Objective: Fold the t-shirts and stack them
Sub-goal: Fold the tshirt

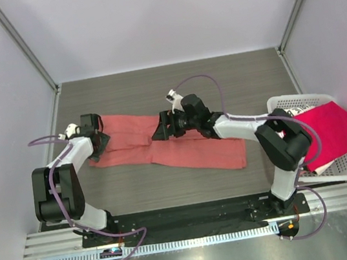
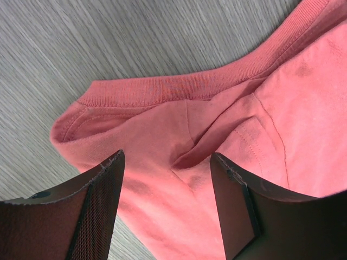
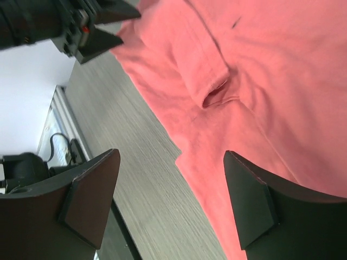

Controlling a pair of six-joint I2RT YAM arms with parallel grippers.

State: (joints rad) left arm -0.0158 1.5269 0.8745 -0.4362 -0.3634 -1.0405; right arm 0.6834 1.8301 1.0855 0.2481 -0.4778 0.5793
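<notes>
A salmon-coral t-shirt [image 1: 196,149] lies spread across the middle of the table. My left gripper [image 1: 99,145] is partly shut over the shirt's left end. In the left wrist view its jaws [image 2: 165,162] stand either side of the cloth just below the ribbed collar [image 2: 179,89]. My right gripper [image 1: 162,129] is open over the shirt's middle. In the right wrist view it [image 3: 171,157] hangs above the shirt's edge [image 3: 260,65] and a sleeve opening. A crimson-pink t-shirt [image 1: 330,129] drapes over the basket, with a white shirt [image 1: 294,112] partly hidden under it.
A white lattice basket [image 1: 346,173] stands at the right edge of the grey wood table [image 1: 154,90]. White walls and metal posts enclose the table. My left gripper also shows at the top left of the right wrist view [image 3: 92,30].
</notes>
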